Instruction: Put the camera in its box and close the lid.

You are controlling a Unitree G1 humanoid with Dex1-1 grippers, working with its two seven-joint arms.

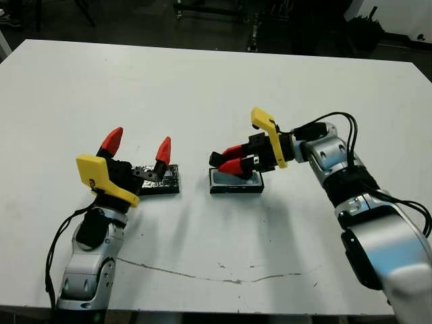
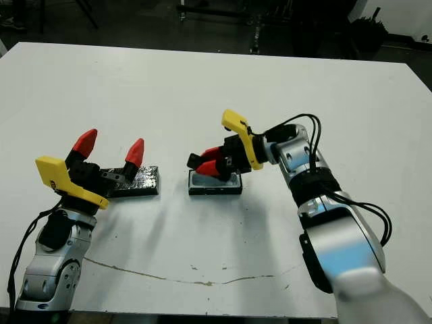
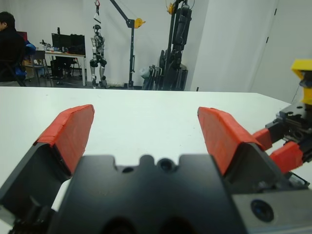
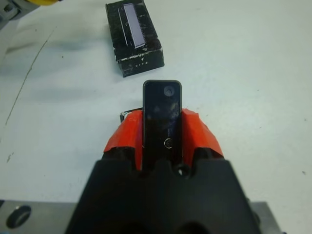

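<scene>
Right gripper (image 4: 162,127) clamps the camera (image 4: 162,109) above the box (image 1: 236,181); tilted release could jam it. Left gripper (image 1: 138,148) gapes empty by the lid (image 1: 156,180).

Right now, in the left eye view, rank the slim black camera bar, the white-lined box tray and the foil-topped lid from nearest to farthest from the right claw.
1. The slim glossy black camera bar: clamped between the right claw's red fingers.
2. The shallow black tray with white lining: directly below that claw, mid-table.
3. The flat black lid with foil-like top: farthest, on the robot's left, by the left claw.
</scene>
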